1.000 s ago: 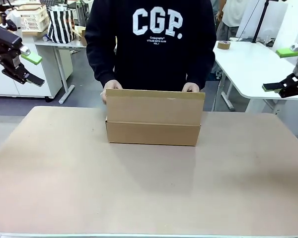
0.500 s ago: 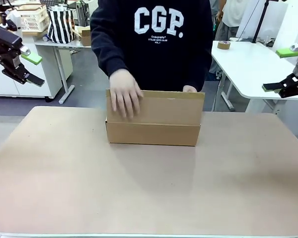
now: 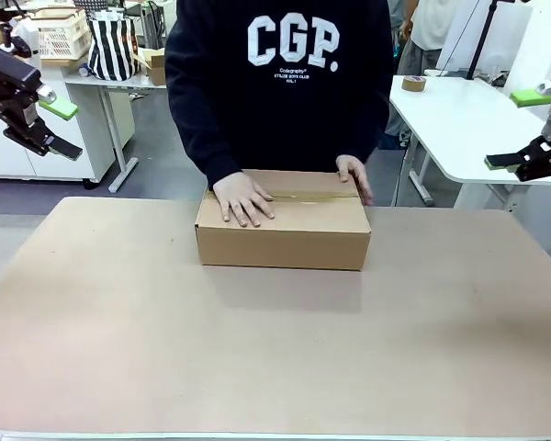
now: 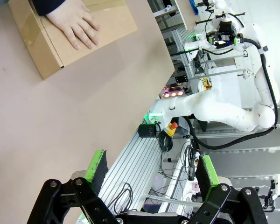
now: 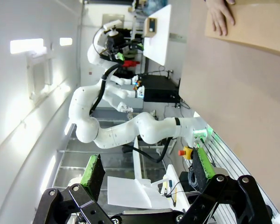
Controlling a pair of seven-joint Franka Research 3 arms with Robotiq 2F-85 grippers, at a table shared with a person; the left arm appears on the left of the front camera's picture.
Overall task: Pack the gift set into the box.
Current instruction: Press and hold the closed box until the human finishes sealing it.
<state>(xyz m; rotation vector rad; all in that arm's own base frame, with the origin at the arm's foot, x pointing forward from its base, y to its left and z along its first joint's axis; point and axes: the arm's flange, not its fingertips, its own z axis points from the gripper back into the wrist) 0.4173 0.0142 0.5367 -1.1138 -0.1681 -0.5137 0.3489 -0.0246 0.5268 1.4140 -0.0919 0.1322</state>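
**A:** Far left, the left jaws hang in the air off the table's (image 3: pixel 92 331) side, spread wide, nothing between the green pads.

**B:** Middle now! The box (image 3: pixel 283 241) sits on the table's far half, flaps down, tape running along the top seam.

**A:** A person's hand (image 3: pixel 243 197) lies flat on the top, left of centre. The other hand (image 3: pixel 354 175) rests at the far right corner.

**B:** And out right, the right jaws are also wide open and empty, well apart from the box.
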